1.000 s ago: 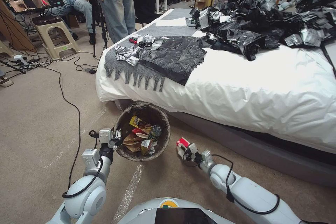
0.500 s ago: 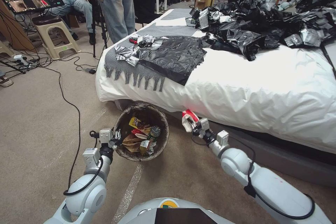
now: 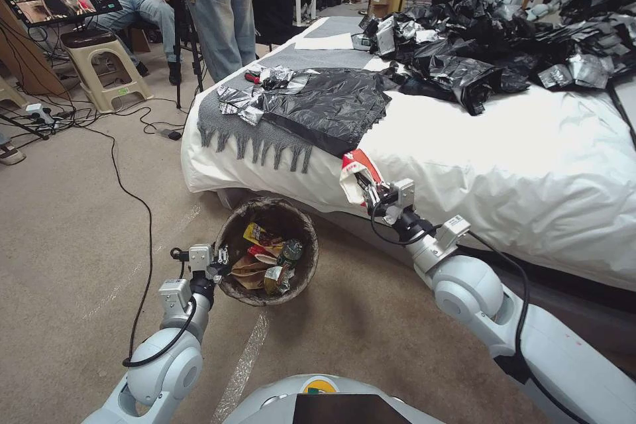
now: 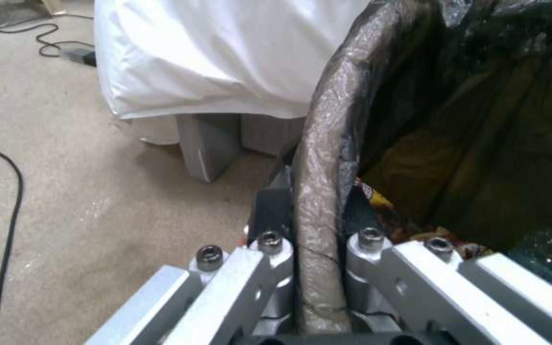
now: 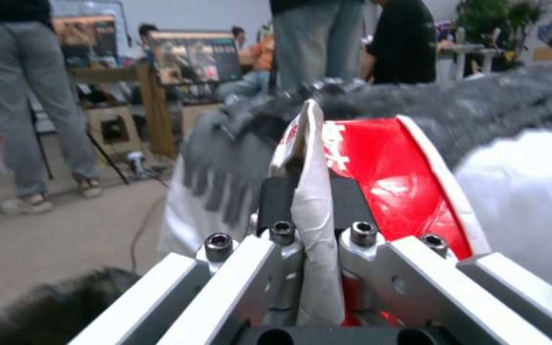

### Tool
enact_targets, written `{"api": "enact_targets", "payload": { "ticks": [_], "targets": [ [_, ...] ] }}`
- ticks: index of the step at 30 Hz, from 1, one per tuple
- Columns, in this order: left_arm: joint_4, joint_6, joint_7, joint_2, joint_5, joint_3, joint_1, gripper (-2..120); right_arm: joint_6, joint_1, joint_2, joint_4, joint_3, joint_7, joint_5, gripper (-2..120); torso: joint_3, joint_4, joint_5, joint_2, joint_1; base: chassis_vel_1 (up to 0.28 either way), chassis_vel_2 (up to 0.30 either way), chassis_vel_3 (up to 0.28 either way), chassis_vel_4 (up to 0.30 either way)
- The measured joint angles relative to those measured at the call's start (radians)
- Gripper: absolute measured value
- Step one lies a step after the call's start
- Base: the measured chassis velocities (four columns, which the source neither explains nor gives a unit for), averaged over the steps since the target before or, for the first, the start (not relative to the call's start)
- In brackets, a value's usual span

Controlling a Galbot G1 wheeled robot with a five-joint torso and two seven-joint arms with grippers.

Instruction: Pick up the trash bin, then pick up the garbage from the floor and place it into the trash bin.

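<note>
The trash bin [image 3: 233, 290], a round pail lined with a dark bag, is held just off the carpet beside the bed. My left gripper [image 3: 222, 264] is shut on its near-left rim [image 4: 317, 201], one finger inside and one outside. Inside lie garbage pieces: a tan paper bag [image 3: 248, 270], yellow wrappers [image 3: 260, 234] and a bottle with a green label [image 3: 289, 253]. My right gripper [image 3: 363, 187] is raised in front of the bed's side, right of and above the bin, shut on a red-and-white snack packet [image 3: 354, 172] [image 5: 378, 172].
The bed with a white duvet [image 3: 517, 165] runs across the right, carrying glossy black plastic bags [image 3: 331, 109] and a grey fringed throw [image 3: 258, 136]. A black cable [image 3: 136, 212] trails over the carpet at left. People, a stool [image 3: 99, 59] and a monitor stand at the far left.
My right arm has lifted the red-and-white packet from near the floor up to mattress height, moving away from me. The left gripper and bin have barely moved.
</note>
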Motion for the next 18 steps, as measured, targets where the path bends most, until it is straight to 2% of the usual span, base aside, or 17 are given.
{"api": "enact_targets", "payload": {
  "ticks": [7,9,11,13,18],
  "targets": [
    [0.003,0.003,-0.002,0.000,0.000,0.003,-0.005,4,-0.012,0.002,-0.003,0.100,0.038,0.012,0.018,0,0.000,0.0000,-0.0001,0.000,0.000,0.000,0.000,0.000,0.000],
    [0.004,0.006,-0.003,-0.001,0.001,0.006,-0.008,4,-0.018,0.007,-0.009,0.181,0.050,0.018,0.036,0,0.000,0.0000,0.0000,0.000,0.000,0.000,0.000,0.000,0.000],
    [0.004,0.007,-0.003,-0.001,0.001,0.007,-0.009,4,-0.019,0.010,-0.011,0.206,0.050,0.020,0.044,0,0.000,-0.0001,-0.0001,0.000,0.000,0.000,0.000,0.000,0.000],
    [0.006,0.009,-0.004,0.000,0.004,0.012,-0.010,4,-0.020,0.029,-0.026,0.282,0.021,0.013,0.072,0,0.000,0.0000,0.0000,0.000,0.000,0.000,0.000,0.000,0.000],
    [0.003,0.013,-0.006,0.001,0.005,0.013,-0.009,4,-0.018,0.055,-0.060,0.343,-0.038,-0.022,0.093,0,0.000,0.0000,0.0000,0.000,0.000,0.000,0.000,0.000,0.000]
  ]
}}
